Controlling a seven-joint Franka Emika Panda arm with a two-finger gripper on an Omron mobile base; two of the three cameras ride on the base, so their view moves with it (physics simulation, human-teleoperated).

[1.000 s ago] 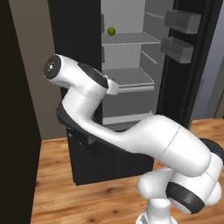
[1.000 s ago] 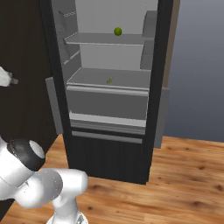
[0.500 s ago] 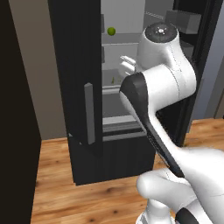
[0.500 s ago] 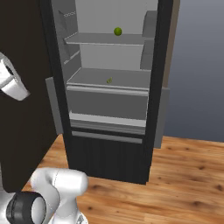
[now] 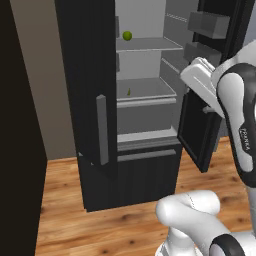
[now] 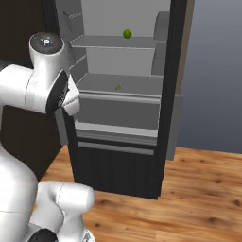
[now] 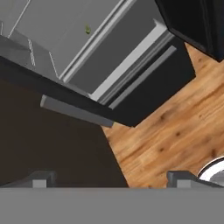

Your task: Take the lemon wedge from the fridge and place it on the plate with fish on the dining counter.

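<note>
Nearest to you, the pincer (image 7: pixel 109 179) is released: its two light grey tips sit wide apart at the bottom of the hand view, with nothing between them, above the wooden floor (image 7: pixel 175 127). Just beyond them you look onto a dark brown wall, the edge of the fridge's left door and its grey bar handle (image 7: pixel 74 111).

Further out, the fridge (image 6: pixel 123 160) stands with both upper doors swung open and the bottom drawer (image 5: pixel 145 172) shut. Your arm's white upper links rise in front of it, beside the door openings.

Inside, the lemon wedge (image 6: pixel 118 87) lies on the middle shelf, a tiny yellow-green sliver towards the front; you can also find it at (image 5: pixel 128 92) and (image 7: pixel 87 29). On the shelf above it, well apart, sits a round green fruit (image 6: pixel 127 33).
</note>
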